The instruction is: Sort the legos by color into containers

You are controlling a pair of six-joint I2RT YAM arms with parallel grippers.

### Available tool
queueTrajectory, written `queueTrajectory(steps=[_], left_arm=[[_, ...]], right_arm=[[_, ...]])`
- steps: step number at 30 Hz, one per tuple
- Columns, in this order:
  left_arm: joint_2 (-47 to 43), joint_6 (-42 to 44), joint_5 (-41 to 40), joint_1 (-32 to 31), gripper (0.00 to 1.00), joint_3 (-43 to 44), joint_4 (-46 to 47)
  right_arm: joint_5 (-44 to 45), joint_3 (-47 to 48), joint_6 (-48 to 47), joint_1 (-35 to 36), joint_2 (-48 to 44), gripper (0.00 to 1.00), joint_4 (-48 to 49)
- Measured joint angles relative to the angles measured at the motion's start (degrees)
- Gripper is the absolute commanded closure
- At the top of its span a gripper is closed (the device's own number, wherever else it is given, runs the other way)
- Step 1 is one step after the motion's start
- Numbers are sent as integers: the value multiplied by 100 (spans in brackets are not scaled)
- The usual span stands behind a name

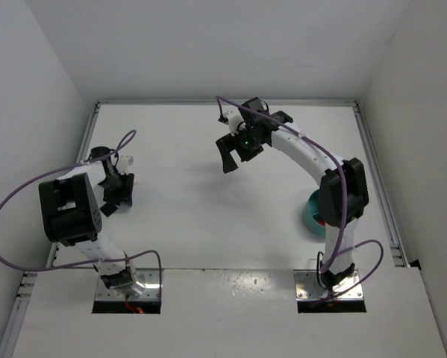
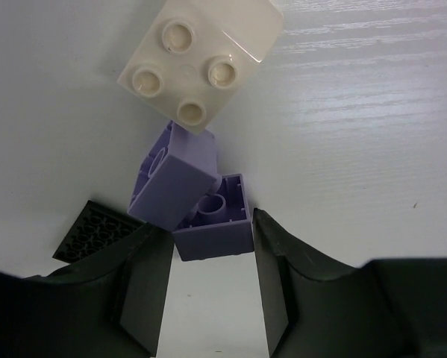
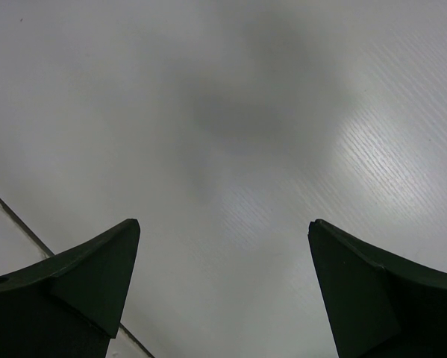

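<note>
The left tool straddles a lavender brick near the left edge of the surface; I cannot tell whether it grips yet. A second lavender brick leans against it. The right tool gapes wide. Next comes a firm pinch, then the carry to the teal bowl at the right edge.

2 lavender bricks; 1 cream-white 4-stud brick; 1 black brick; 1 teal bowl; 2 arms; 2 grippers: left gripper, right gripper
</note>
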Motion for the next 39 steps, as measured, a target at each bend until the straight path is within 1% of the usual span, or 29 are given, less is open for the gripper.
queueTrajectory(steps=[2, 6, 7, 9, 10, 11, 12, 14, 17, 20, 23, 25, 27, 30, 31, 35, 38, 39], left_arm=[[7, -20, -20, -11, 51, 4, 0], [35, -103, -33, -55, 61, 37, 13], [35, -109, -37, -74, 66, 44, 9], [46, -107, -26, -87, 71, 72, 13], [59, -107, 4, -98, 75, 83, 20], [66, -105, 55, -105, 77, 98, 7], [66, -72, 142, -107, 77, 109, -9], [44, 37, 472, -107, 80, 140, -111], [-140, 273, 1176, -107, 82, 297, -492], [-339, 507, 2107, -140, 82, 929, -1283], [-323, 632, 3064, -214, 83, 1792, -1867], [-289, 638, 3738, -293, 83, 2177, -2177], [-232, 619, 4319, -387, 83, 2286, -2428], [-52, 560, 4944, -540, 82, 2234, -2789], [0, 549, 5119, -601, 82, 2188, -2876], [61, 577, 5613, -732, 78, 2074, -3215], [52, 667, 5888, -804, 75, 2041, -3394], [35, 686, 5974, -835, 74, 1991, -3418]], right_arm=[[2, 0, 0, 0, 0, 5, 0], [11, -2, 0, 0, 0, 5, 0], [15, -2, 0, 0, 0, 5, 0], [20, -13, -2, 0, 0, 5, 7], [17, -33, -13, 0, -2, 5, 24], [22, -74, -20, 0, -13, 5, 61], [15, -184, -55, 0, -50, 5, 138], [-42, -599, -140, 0, -229, 5, 343], [-203, -1652, -437, 0, -809, 4, 645], [-391, -2712, -828, 7, -1674, 4, 896], [-645, -3010, -1189, 4, -2256, 5, 1029], [-789, -3169, -1469, 0, -2507, 5, 1366], [-855, -3521, -1786, 22, -2828, 5, 1753], [-999, -4100, -2070, 85, -3355, 5, 2387], [-1049, -4212, -2131, 131, -3473, 9, 2699], [-1228, -4249, -2236, 411, -3449, 18, 3956], [-1318, -4232, -2214, 702, -3130, 24, 4815], [-1335, -4232, -2201, 822, -2999, 24, 5038]])
